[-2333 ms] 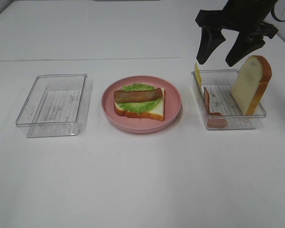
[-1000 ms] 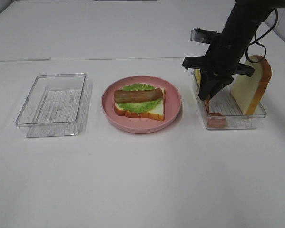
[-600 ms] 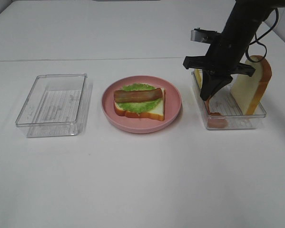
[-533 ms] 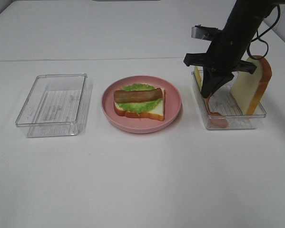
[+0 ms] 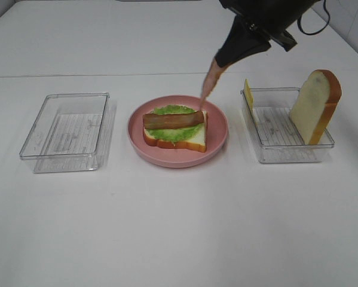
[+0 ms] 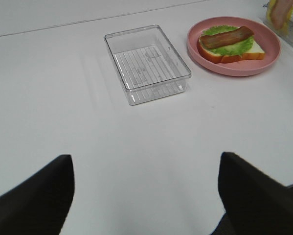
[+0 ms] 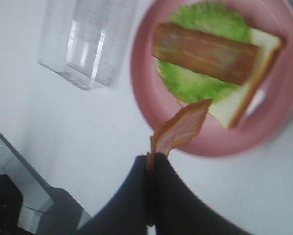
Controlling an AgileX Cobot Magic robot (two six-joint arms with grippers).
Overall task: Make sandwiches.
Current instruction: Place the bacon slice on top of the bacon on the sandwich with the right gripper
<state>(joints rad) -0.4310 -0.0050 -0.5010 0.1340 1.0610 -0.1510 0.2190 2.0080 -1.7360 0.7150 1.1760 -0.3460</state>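
Note:
The sandwich stack (image 5: 174,127) lies on a round pink plate (image 5: 218,128): a bread slice, green lettuce and one bacon strip on top. My right gripper (image 5: 222,61) is shut on a second bacon strip (image 5: 209,81), which hangs down over the plate's far right edge, above the stack. The right wrist view shows this strip (image 7: 182,129) pinched in the gripper (image 7: 153,160) over the stack (image 7: 212,61). A second bread slice (image 5: 315,106) leans upright in the right clear tray (image 5: 286,152), with a yellow cheese square (image 5: 248,95) at that tray's left wall. My left gripper (image 6: 144,196) is open and empty, well back from the plate (image 6: 234,71).
A clear plastic tray (image 5: 68,128) with nothing in it stands left of the plate; it also shows in the left wrist view (image 6: 146,63) and the right wrist view (image 7: 87,39). White table surface lies all around, with a seam line along the back.
My right gripper closed on the bacon strip in the right tray, lifted it out and carried it up and left to above the plate's far right edge.

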